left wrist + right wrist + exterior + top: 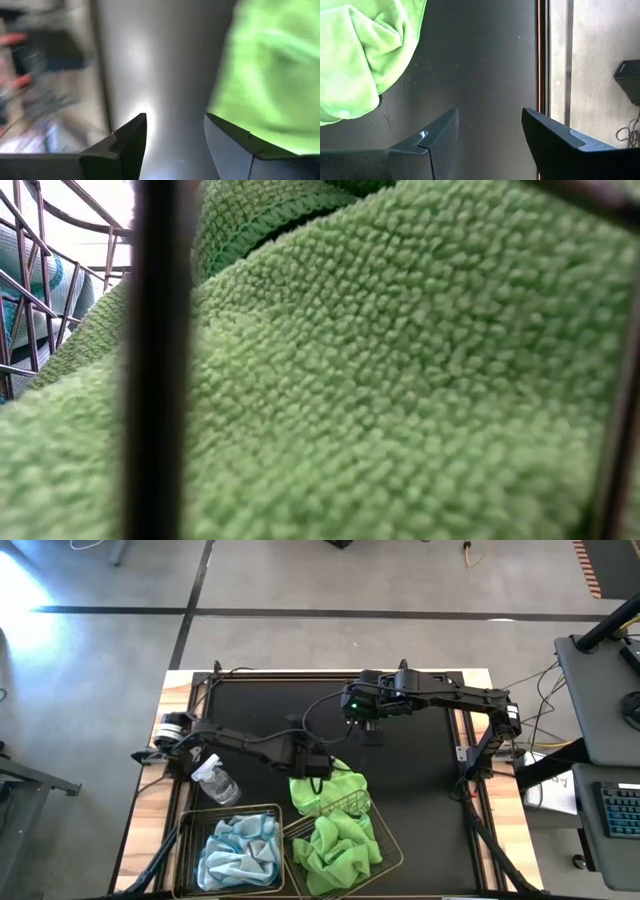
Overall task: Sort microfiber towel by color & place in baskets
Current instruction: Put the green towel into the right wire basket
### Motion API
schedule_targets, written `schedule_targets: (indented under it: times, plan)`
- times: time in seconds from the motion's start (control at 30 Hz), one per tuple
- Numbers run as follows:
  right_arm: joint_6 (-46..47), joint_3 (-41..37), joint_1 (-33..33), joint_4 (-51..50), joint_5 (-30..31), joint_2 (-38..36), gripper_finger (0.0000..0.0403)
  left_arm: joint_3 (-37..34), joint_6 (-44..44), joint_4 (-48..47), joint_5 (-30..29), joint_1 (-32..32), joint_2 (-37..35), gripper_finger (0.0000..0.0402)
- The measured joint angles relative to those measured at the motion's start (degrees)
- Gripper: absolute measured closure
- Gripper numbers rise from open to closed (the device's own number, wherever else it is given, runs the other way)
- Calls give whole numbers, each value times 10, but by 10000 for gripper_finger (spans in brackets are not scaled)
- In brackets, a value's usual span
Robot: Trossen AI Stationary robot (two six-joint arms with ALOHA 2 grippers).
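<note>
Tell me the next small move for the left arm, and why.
Probably lower the left gripper onto the green towel lying on the mat and close. Its jaws are open and empty right beside it, and that towel lies outside the green-filled basket, against its far side.

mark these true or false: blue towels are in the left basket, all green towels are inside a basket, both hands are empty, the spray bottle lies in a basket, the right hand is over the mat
1. Blue towels lie in the left basket. True.
2. All green towels are inside a basket. False: one green towel lies on the mat, against the right basket, which holds more green cloth.
3. Both hands are empty. True: the left hand and right hand are open and hold nothing.
4. The spray bottle lies in a basket. False: it is on the mat, beside the left basket.
5. The right hand is over the mat. True.
</note>
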Motion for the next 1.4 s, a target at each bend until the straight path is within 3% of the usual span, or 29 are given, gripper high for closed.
schedule_targets:
  times: [0.2,0.27,0.73,1.17,1.4]
  plan:
    - [0,0,0,0,0,0,188,-1,80,14,303,1,-9,219]
    - [-1,0,0,0,0,0,188,-1,94,25,364,3,-9,219]
    - [-11,0,0,1,0,0,188,-24,147,132,376,40,-8,219]
    - [-15,0,0,0,0,0,188,-76,179,220,476,91,-8,219]
    - [-17,0,-1,0,2,0,188,-104,190,268,491,113,-8,219]
